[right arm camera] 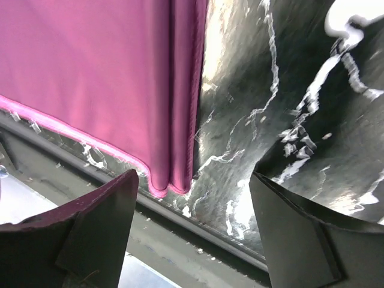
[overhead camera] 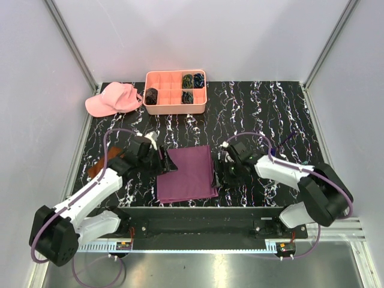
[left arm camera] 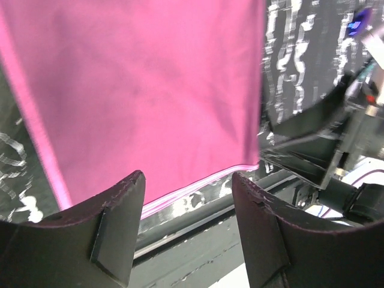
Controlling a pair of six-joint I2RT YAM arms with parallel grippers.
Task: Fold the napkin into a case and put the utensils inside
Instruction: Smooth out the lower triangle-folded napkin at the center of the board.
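Note:
The magenta napkin (overhead camera: 187,174) lies folded into a near square at the table's near middle, flat on the marbled top. My left gripper (overhead camera: 167,162) stands open at its left edge, jaws apart over the napkin with nothing between them (left arm camera: 188,176). My right gripper (overhead camera: 221,171) is open at the right edge; its jaws (right arm camera: 195,175) straddle the doubled fold corner of the napkin (right arm camera: 90,66) without touching it. A slim bluish-tipped piece (overhead camera: 287,141) lies behind the right arm, too small to tell as one of the utensils.
A pink compartment tray (overhead camera: 176,111) with dark coiled bundles stands at the back. A pink cap (overhead camera: 113,99) lies at the back left, and a rust-brown cloth (overhead camera: 99,168) sits under the left arm. The table's near edge runs just below the napkin.

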